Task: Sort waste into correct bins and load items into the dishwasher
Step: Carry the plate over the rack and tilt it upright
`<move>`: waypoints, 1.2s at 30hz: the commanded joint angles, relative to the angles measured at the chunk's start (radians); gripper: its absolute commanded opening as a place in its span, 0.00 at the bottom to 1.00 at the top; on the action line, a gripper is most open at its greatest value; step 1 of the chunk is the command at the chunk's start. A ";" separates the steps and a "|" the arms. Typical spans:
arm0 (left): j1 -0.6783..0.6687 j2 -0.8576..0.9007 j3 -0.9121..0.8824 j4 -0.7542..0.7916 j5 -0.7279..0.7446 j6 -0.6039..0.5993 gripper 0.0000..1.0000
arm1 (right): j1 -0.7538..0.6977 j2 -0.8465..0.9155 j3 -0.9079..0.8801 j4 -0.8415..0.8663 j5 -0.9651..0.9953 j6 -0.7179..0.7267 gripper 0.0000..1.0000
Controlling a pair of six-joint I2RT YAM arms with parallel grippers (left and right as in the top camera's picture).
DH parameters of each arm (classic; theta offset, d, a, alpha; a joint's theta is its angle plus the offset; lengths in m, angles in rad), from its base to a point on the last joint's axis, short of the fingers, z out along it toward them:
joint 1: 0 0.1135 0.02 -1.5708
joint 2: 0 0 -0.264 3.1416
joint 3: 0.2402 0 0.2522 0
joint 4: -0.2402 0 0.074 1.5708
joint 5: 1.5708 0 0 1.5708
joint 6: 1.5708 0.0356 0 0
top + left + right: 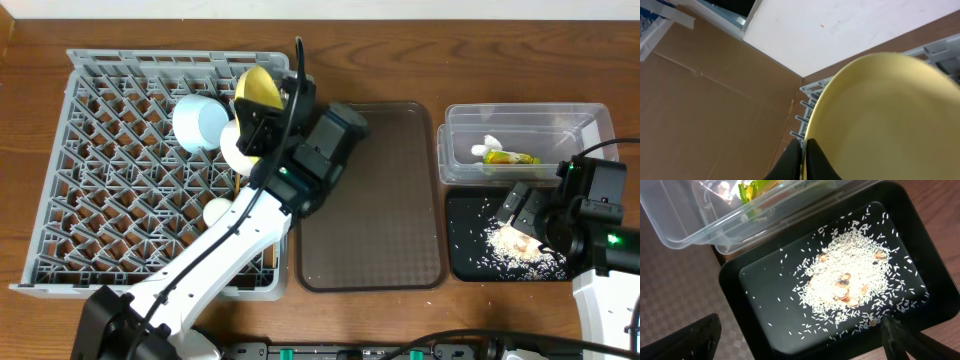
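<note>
Two grippers, one pinching, one gaping.
Left gripper (803, 150) is clamping the yellow plate (885, 120) by its rim, the dish rack (120, 200) sitting below; right gripper (800, 340) is hanging wide open, holding nothing, above rice crumbs (845, 280) in the black tray (760, 310).

Brown serving tray (380, 220) lies flat on the wooden surface (150, 25), mid-frame, with a textured base and a raised rim. Pale wall strip (400, 8) runs along the far edge. Black bar with green bits (350, 352) at the near edge, type unclear. Left wrist view: brown cardboard (715, 100), white panel (840, 30).
</note>
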 commanded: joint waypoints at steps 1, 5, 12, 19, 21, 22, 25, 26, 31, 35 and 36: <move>0.022 -0.004 0.009 0.042 0.048 0.087 0.07 | -0.007 -0.004 0.008 -0.001 0.004 0.005 0.99; 0.040 -0.004 0.009 0.076 0.079 0.105 0.07 | -0.007 -0.004 0.008 -0.001 0.004 0.005 0.99; 0.091 -0.004 0.009 0.154 0.137 0.188 0.07 | -0.007 -0.004 0.008 -0.001 0.004 0.005 0.99; 0.143 -0.003 0.009 0.220 0.215 0.206 0.07 | -0.007 -0.004 0.008 -0.001 0.004 0.005 0.99; 0.156 -0.002 0.009 0.243 0.243 0.222 0.07 | -0.007 -0.004 0.008 -0.001 0.004 0.005 0.99; 0.161 -0.001 0.009 0.252 0.259 0.227 0.08 | -0.007 -0.004 0.008 -0.001 0.004 0.005 0.99; 0.170 0.000 0.009 0.257 0.298 0.227 0.07 | -0.007 -0.004 0.008 -0.001 0.004 0.005 0.99; 0.172 0.001 0.009 0.259 0.313 0.227 0.08 | -0.006 -0.004 0.008 -0.001 0.004 0.005 0.99; 0.173 0.028 0.009 0.308 0.323 0.243 0.07 | -0.006 -0.004 0.008 -0.001 0.004 0.005 0.99; 0.173 0.065 0.009 0.346 0.320 0.286 0.07 | -0.007 -0.004 0.008 -0.001 0.004 0.005 0.99; 0.173 0.074 0.009 0.357 0.319 0.302 0.08 | -0.006 -0.004 0.008 -0.001 0.004 0.005 0.99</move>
